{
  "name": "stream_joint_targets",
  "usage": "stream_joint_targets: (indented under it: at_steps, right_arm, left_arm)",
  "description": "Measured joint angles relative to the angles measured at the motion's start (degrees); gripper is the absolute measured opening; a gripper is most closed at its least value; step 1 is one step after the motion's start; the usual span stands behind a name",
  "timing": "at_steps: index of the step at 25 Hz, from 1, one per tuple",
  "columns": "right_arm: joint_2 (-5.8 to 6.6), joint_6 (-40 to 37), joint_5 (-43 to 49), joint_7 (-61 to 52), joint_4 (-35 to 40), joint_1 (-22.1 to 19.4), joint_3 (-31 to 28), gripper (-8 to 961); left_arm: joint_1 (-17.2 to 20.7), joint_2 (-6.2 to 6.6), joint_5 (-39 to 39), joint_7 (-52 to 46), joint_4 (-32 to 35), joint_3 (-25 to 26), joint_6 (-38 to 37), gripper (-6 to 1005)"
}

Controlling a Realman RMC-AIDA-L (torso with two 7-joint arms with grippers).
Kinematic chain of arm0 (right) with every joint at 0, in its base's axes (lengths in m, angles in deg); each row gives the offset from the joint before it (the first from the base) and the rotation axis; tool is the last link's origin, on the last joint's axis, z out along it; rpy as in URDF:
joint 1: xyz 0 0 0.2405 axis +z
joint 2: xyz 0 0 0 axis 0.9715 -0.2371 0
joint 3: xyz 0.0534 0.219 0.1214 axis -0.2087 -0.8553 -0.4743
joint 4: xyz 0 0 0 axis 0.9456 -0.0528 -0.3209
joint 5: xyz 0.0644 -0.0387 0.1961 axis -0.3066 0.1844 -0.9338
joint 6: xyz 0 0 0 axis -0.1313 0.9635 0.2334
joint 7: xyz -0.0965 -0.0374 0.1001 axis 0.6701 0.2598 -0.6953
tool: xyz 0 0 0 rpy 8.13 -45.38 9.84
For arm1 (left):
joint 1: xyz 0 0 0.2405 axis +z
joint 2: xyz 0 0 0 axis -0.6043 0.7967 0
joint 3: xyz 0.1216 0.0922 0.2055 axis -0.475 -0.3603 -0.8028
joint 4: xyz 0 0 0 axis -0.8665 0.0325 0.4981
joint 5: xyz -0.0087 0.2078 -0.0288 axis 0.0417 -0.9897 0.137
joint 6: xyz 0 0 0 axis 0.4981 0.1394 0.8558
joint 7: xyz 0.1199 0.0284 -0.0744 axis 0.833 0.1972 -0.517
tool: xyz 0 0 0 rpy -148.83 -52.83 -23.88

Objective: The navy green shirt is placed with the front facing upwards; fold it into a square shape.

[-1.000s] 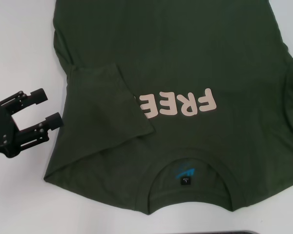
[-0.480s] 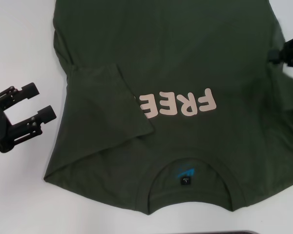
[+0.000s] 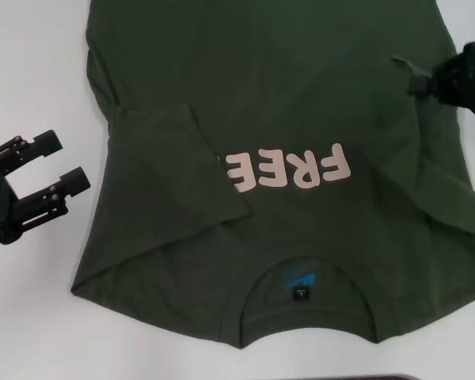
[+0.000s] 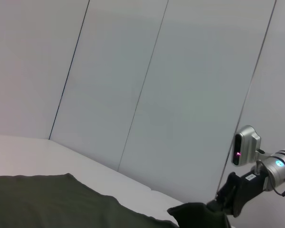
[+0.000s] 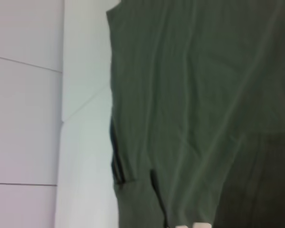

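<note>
left gripper (image 3: 57, 165): showing matte black, two blocky fingers on linked bars
right gripper (image 3: 424, 82): showing black, bulky
right arm (image 4: 280, 164): showing silver, glowing blue and pink lights

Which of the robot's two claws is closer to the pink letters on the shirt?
The right one. The right gripper is over the navy green shirt, pinching cloth just beyond the pink letters. The left gripper hangs open over the white table, off the shirt's folded side.
</note>
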Motion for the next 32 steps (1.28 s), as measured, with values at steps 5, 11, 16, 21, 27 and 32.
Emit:
stream_joint_targets:
  at_steps: [5, 11, 16, 21, 27, 32]
  right_arm:
    - [-0.82, 2.9, -0.87, 0.83, -1.78, 0.96, 0.41, 24]
    - [-0.91, 5.14, -0.66, 1.01, -3.89, 0.79, 1.94, 25]
    - [-0.88, 5.15, -1.01, 1.06, -3.88, 0.03, 1.35, 145]
    - [-0.61, 3.23, -4.09, 4.78, -3.33, -0.08, 1.31, 365]
    - [-0.6, -0.78, -10.33, 12.77, -3.25, -0.9, 1.31, 572]
    - [-0.46, -3.56, -12.07, 16.98, -3.15, -1.1, 1.65, 670]
  left_arm:
    - [0.06, -0.08, 0.0, 0.0, 0.0, 0.43, -0.01, 780]
    - [0.25, -0.09, 0.08, -0.02, 0.0, 1.8, -0.42, 780]
    - [0.27, -0.14, 0.16, -0.01, 0.0, 1.83, -0.45, 780]
    - [-0.02, -0.19, 0.18, -0.12, 0.0, 1.85, -0.54, 780]
    - [-0.08, -0.17, 0.36, -0.86, -0.22, 1.83, -1.28, 780]
    - [-0.18, -0.03, 2.06, -2.53, -0.42, 1.78, -2.34, 780]
